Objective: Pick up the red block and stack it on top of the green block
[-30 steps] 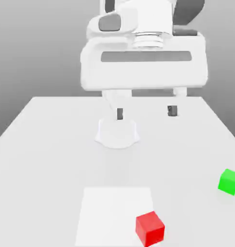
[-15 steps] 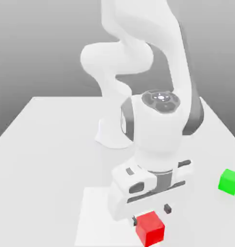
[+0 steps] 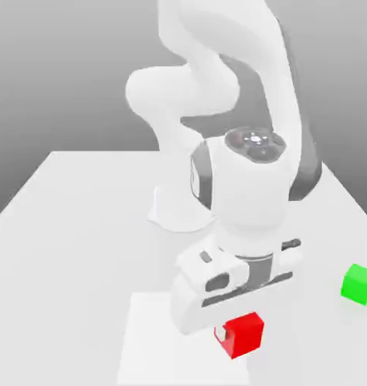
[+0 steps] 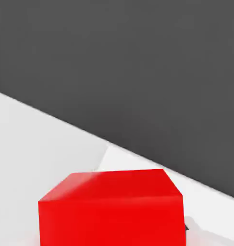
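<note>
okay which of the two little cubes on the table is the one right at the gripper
The small bright red cube, sitting directly under the white gripper, whose jaws are closed on it. The small bright green cube stands alone, well off toward the exterior view's right.

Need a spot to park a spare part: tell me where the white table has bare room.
The white tabletop is bare across the exterior view's left, from the robot's base outward. Crowded: the gripper shut on the small red cube; the small green cube takes the right edge.

Bare table [image 3: 81,249] lies open between the red block [image 3: 245,332] and green block [image 3: 359,283].
</note>
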Available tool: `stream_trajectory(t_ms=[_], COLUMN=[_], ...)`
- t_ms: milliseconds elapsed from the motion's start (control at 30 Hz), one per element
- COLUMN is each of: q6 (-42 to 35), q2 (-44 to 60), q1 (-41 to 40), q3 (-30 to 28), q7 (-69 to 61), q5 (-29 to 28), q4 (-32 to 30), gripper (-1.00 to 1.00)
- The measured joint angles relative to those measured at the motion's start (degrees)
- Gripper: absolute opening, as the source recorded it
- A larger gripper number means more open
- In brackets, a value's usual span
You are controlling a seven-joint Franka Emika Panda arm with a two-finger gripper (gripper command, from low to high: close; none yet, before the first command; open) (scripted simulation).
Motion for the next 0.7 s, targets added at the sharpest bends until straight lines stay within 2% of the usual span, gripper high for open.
stream_trajectory(t_ms=[267, 500, 700], q6=[-1.9, -3.3, 4.7], q2=[-3.9, -7.3, 1.9], q1=[6.7, 15.8, 18.8], q3=[10.8, 18.4, 14.6], q7=[-12.9, -23.6, -18.4], q5=[-0.5, -1.9, -11.2], q4=[-2.2, -4.1, -3.7], gripper=[-1.00, -1.00, -1.00])
